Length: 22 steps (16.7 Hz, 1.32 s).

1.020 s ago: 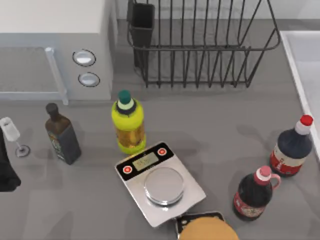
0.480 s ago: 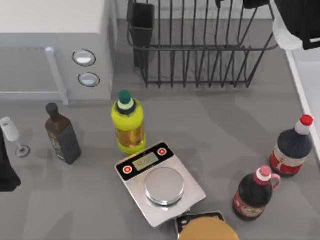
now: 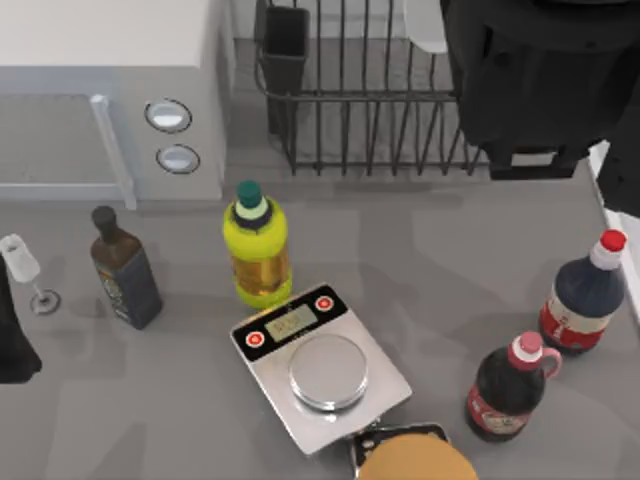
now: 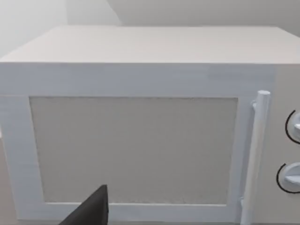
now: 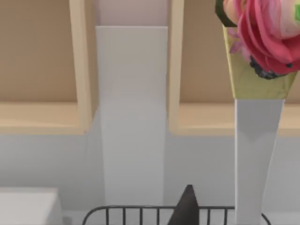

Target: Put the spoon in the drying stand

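The drying stand (image 3: 370, 110), a black wire rack with upright bars, is set at the top centre of the top view, on the grey table (image 3: 450, 240). Its black rectangular utensil cup (image 3: 285, 50) is fixed at the stand's left corner. The right part of the stand is covered by the right arm (image 3: 530, 80), which is held above it at the upper right of the frame.

A white rounded piece, taken to be one end of the spoon (image 3: 425, 25), is seen over the stand's bars at the top edge, just beside the arm's left side. The rest of it is hidden, so its long axis and pointing direction cannot be told.

In the right wrist view the right gripper (image 5: 186, 211) is seen above the stand's top rail (image 5: 140, 208); its jaw state cannot be told. The left arm (image 3: 12, 340) is parked at the left edge of the top view. The left gripper (image 4: 91, 211) is faced toward the white microwave (image 4: 136, 140), and its jaw state cannot be told either.

Elsewhere on the table, the following are placed:
- a wine glass (image 3: 25, 270) at the left edge
- a dark bottle (image 3: 125, 270) near the glass
- a yellow-green bottle (image 3: 257, 250) left of centre
- a kitchen scale (image 3: 320, 360) at lower centre
- two dark soda bottles (image 3: 582, 295) (image 3: 512, 385) at the lower right
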Tool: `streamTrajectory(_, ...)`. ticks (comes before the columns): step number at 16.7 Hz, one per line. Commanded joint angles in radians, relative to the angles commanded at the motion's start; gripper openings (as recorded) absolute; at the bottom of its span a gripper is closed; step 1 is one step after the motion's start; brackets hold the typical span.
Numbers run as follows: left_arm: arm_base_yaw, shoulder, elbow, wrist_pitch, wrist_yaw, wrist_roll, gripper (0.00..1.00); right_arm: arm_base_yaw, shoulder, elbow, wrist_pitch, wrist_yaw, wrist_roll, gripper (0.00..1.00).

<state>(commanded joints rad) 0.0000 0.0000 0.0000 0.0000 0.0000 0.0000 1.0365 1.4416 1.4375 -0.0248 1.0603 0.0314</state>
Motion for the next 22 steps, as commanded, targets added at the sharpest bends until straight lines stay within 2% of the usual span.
streamTrajectory(8,0.000,0.000,0.000,0.000,0.000,0.000,1.00,-0.024,0.040,-0.002,0.036,-0.024,0.000,0.00)
streamTrajectory(11,0.000,0.000,0.000,0.000,0.000,0.000,1.00,-0.092,0.163,-0.013,0.167,-0.094,-0.003,0.00)
streamTrajectory(17,0.000,0.000,0.000,0.000,0.000,0.000,1.00,-0.303,0.480,-0.069,0.587,-0.299,-0.008,0.00)
streamTrajectory(22,0.000,0.000,0.000,0.000,0.000,0.000,1.00,-0.405,0.603,-0.104,0.726,-0.395,-0.014,0.00)
